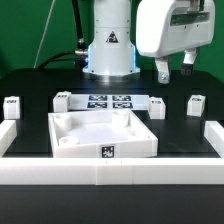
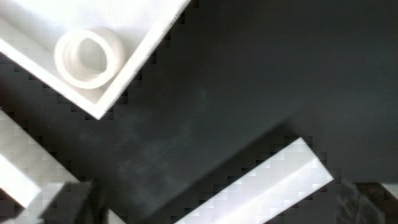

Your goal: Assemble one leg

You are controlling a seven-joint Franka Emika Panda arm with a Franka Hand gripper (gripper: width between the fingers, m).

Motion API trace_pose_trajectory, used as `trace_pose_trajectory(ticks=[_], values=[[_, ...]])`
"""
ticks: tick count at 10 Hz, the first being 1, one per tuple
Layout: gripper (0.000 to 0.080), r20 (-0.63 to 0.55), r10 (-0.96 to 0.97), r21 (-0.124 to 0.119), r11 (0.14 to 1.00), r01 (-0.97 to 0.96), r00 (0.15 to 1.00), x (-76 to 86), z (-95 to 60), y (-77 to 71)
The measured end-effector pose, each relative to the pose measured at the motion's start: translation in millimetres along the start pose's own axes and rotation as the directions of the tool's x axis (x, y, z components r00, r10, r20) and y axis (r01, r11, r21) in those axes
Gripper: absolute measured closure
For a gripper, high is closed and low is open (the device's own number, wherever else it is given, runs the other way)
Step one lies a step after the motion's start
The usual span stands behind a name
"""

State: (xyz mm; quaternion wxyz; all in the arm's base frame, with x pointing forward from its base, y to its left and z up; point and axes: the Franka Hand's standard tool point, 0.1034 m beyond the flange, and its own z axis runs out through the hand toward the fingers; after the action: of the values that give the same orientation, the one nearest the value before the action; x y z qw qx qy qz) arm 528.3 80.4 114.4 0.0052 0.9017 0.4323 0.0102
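The gripper (image 1: 176, 70) hangs above the counter (image 1: 35, 85), beyond the tray-shaped piece (image 1: 70, 148) on the exterior view's right. Its jaws stand wide and hold nothing.

The step in hand, I judge, is reaching for a leg. The nearest leg (image 1: 157, 107) stands upright just beside the tray's far corner on that side. To do it well, the gripper should descend straight over the leg and close only when the block sits fully between the jaws, so it does not tip.

I count four legs: a second leg (image 1: 193, 104) farther out from the tray, a third leg (image 1: 62, 99) behind the tray's opposite far corner, and a fourth leg (image 1: 12, 105) well apart from it. There is one tray and one marker board (image 1: 108, 100) behind it.
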Motion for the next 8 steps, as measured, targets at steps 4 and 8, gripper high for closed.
trace_pose_trajectory(ticks=[4,8], values=[[0.0149,0.001,-0.035,0.000,0.999,0.035,0.999,-2.3,0.2,1.0],[0.0149,0.003,-0.462,0.024,0.886,0.462,0.887,-54.5,28.3,17.0]])
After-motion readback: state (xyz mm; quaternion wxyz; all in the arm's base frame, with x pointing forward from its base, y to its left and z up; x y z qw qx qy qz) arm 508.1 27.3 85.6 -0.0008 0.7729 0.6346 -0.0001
